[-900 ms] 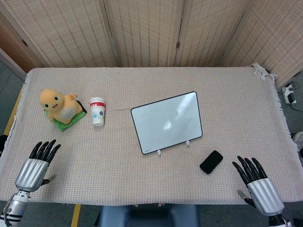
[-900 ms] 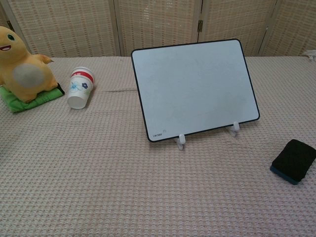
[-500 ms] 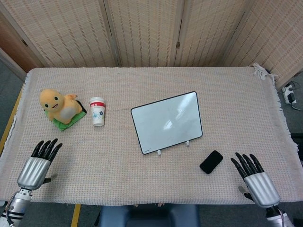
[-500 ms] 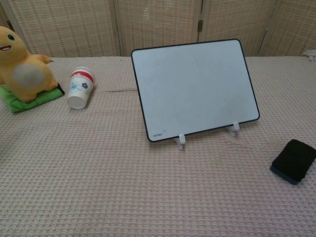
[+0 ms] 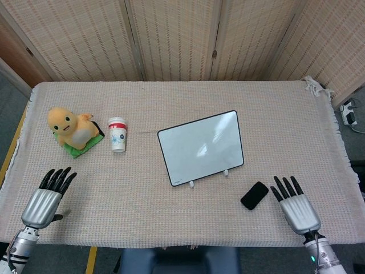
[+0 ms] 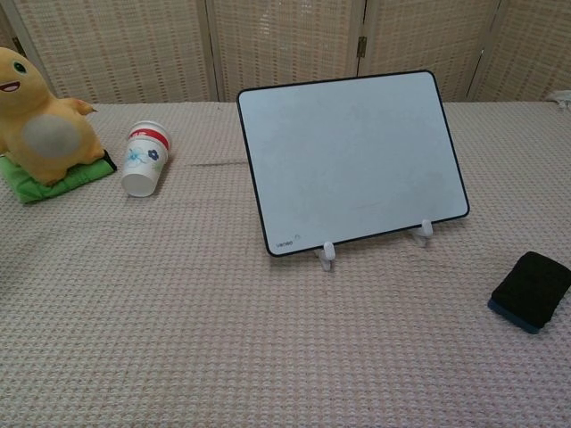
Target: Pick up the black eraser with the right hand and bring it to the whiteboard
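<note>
Black eraser unmoved, lower right; right hand has shifted left toward it, fingers spread, empty. Left hand lower left, likewise spread.

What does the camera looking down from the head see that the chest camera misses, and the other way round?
Only the head view shows the two hands, the left hand and the right hand, both open near the table's front edge, plus the whole table and the floor beside it. Only the chest view shows the eraser's blue underside and the small print on the whiteboard's lower corner. Both show the whiteboard on its stand, the eraser, the paper cup and the yellow plush toy.
</note>
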Motion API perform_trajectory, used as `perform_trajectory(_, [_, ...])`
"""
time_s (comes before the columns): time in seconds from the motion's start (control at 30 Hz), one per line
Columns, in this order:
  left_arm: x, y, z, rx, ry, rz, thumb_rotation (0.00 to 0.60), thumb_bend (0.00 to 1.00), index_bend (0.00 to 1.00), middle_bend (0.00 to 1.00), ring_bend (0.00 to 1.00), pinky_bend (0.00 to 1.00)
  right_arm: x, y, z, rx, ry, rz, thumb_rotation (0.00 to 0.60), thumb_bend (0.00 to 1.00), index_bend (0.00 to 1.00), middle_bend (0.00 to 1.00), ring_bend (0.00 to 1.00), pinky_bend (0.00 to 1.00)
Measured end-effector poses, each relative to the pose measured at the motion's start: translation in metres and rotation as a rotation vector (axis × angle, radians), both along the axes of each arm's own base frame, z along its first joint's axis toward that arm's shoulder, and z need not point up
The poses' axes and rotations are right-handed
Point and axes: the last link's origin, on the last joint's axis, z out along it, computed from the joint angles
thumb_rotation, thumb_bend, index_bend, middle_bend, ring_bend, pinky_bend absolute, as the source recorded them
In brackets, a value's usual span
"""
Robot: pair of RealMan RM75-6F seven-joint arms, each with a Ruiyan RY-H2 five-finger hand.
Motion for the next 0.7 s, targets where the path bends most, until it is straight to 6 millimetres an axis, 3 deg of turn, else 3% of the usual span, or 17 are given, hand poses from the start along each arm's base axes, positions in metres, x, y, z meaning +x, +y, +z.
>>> perform_trajectory(0.27, [-0.004,0.001,0.004,-0.003,-0.037,0.005,0.6,0.15,0.0,0.0,0.0,0.0,0.022,-0.031,-0.027,0.051,0.05,0.01,0.6,0.25,0.24,0.0,0.0,0.0])
perform_trajectory(0.7, [-0.01,0.008,0.009,0.0,-0.056,0.05,0.6,0.16,0.0,0.0,0.0,0.0,0.023,-0.044,-0.053,0.096,0.044,-0.004,0.6,0.25,0.25,0.0,0.0,0.0])
